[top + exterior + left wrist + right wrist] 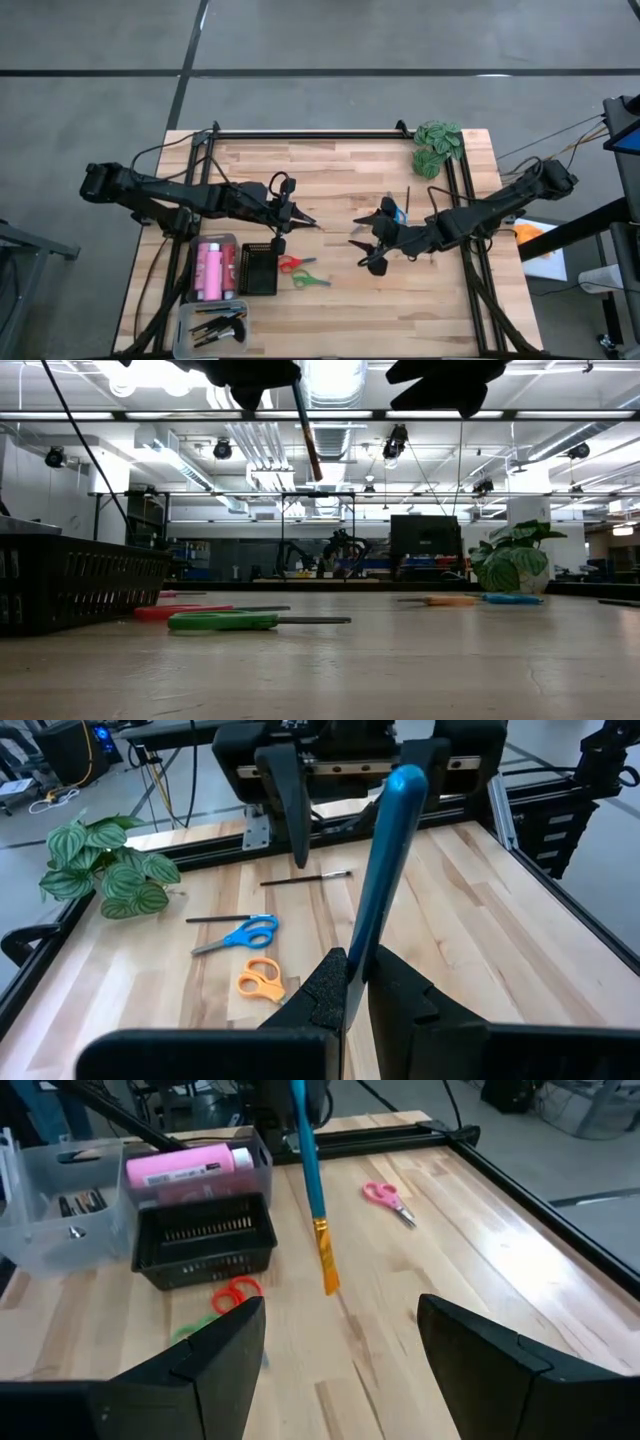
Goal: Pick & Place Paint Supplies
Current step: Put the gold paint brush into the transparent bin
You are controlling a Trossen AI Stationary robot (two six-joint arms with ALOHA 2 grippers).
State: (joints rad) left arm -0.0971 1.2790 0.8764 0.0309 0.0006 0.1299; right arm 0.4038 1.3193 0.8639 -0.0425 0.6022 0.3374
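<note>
Carrying is the step in hand: my left gripper (293, 214) is clenching a blue-handled brush (385, 870) above the table (350, 300), just right of the black basket (259, 270). My right gripper (368, 238) is waiting released, well right. Next, I judge, I am moving the brush left to the clear tray (212, 326) holding brushes.

A blue-handled brush (309, 1170) has a gold ferrule. Scissors come in red (290, 264), green (311, 280), pink (386, 1197), blue (240, 934) and orange (261, 980). Pink paint bottles (211, 269) contrast a black basket (259, 270). Striped green leaves (436, 146) mark the pale wooden bench (340, 310).
</note>
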